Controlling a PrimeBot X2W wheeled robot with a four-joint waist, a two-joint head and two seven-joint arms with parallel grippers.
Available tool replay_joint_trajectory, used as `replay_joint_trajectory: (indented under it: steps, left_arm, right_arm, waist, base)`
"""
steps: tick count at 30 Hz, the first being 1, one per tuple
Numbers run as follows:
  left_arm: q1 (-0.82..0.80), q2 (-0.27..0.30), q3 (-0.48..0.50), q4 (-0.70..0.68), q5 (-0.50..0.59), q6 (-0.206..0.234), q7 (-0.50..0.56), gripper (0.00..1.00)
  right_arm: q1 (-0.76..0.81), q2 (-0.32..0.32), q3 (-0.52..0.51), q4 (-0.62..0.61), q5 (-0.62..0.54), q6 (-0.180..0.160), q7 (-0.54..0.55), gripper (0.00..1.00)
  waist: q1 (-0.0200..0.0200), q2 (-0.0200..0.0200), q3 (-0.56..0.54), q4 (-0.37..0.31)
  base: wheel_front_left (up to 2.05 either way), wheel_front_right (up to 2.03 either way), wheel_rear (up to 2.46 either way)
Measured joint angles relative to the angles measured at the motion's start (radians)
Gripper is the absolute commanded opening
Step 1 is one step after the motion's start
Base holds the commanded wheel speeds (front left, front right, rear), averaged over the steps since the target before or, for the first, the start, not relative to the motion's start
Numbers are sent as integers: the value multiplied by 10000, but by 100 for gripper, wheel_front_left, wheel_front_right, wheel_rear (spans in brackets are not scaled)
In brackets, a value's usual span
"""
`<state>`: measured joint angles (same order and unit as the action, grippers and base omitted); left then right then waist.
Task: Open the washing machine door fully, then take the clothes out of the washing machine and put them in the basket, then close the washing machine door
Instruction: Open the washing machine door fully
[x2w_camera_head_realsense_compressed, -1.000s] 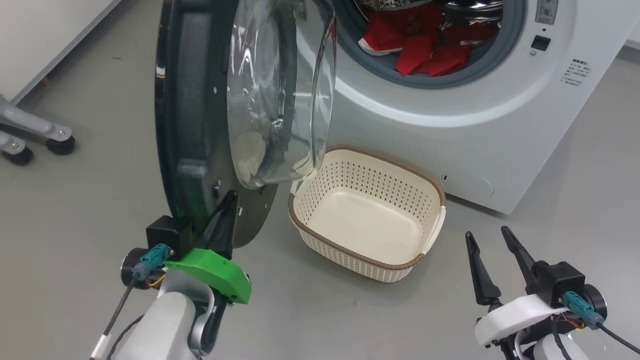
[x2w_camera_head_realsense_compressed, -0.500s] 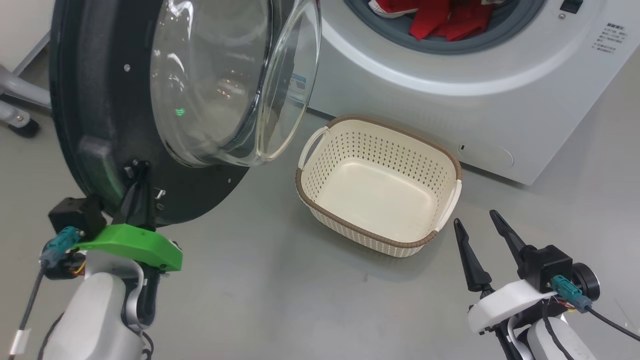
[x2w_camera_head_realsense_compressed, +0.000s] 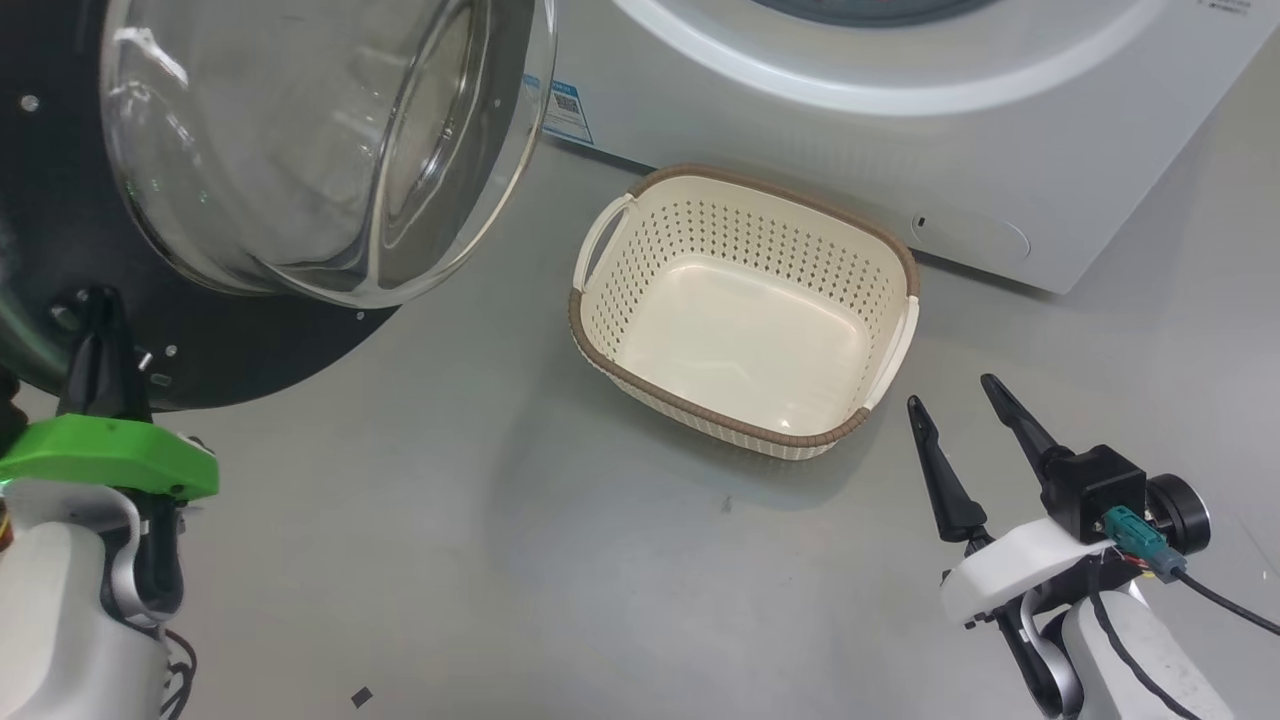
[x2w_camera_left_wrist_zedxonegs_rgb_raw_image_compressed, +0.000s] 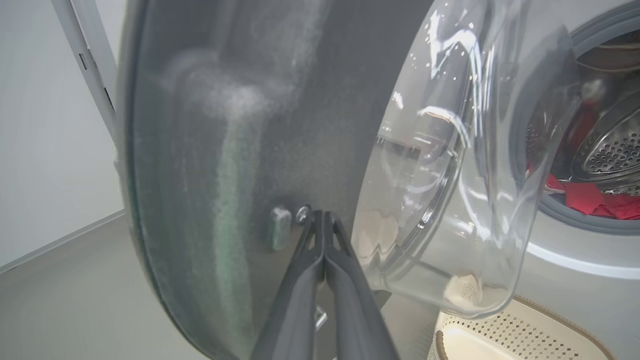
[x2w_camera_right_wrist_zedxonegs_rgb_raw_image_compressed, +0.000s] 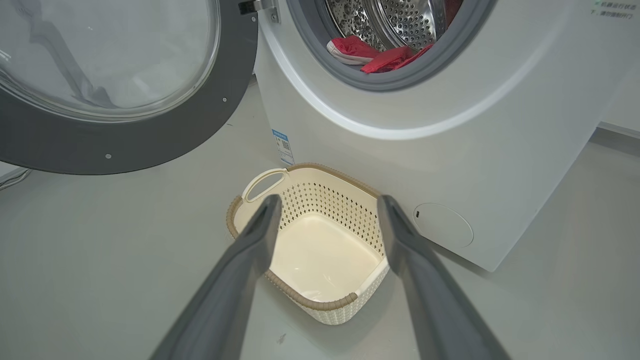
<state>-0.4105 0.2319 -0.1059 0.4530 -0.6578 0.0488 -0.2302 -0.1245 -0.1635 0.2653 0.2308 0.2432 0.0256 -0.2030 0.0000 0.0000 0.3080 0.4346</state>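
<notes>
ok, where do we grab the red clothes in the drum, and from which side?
I'd pinch the bunched fold of the clothes resting against the grey seal at the opening's lower front. Come straight in from the front: that fold is nearest and raised, and the washing machine door is swung aside to the left.

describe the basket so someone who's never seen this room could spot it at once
Find the big white washing machine; on the grey floor just in front of it, beside the open door, stands the basket. It is small, rectangular, cream plastic with perforated sides, a brown woven-look rim and loop handles, and it is empty.
</notes>
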Motion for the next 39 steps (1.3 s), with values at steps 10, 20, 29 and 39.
replay_joint_trajectory:
  steps: [10, 20, 29, 39]
  left_arm:
    - [-448, 430, 430, 539, -380, -201, 15, 0]
    - [-1146, 915, 798, 1154, -577, -364, 136, 0]
    - [-1500, 1012, 932, 1737, -640, -466, 136, 0]
    - [-1647, 752, 581, 2215, -531, -765, 2, 0]
  right_arm:
    - [-415, -184, 6, -221, -88, 0, 188, 100]
    - [-786, -316, -10, -370, -194, -2, 337, 100]
    - [-949, -445, -117, -408, -247, -6, 362, 100]
    - [-950, -330, -123, -115, -240, -4, 209, 100]
  waist:
    - [1, 0, 720, -312]
    - [0, 0, 1398, -560]
    - [0, 0, 1726, -690]
    - [0, 0, 1403, -669]
  base:
    - [0, 0, 0]
    - [0, 0, 0]
    - [0, 0, 0]
    - [0, 0, 0]
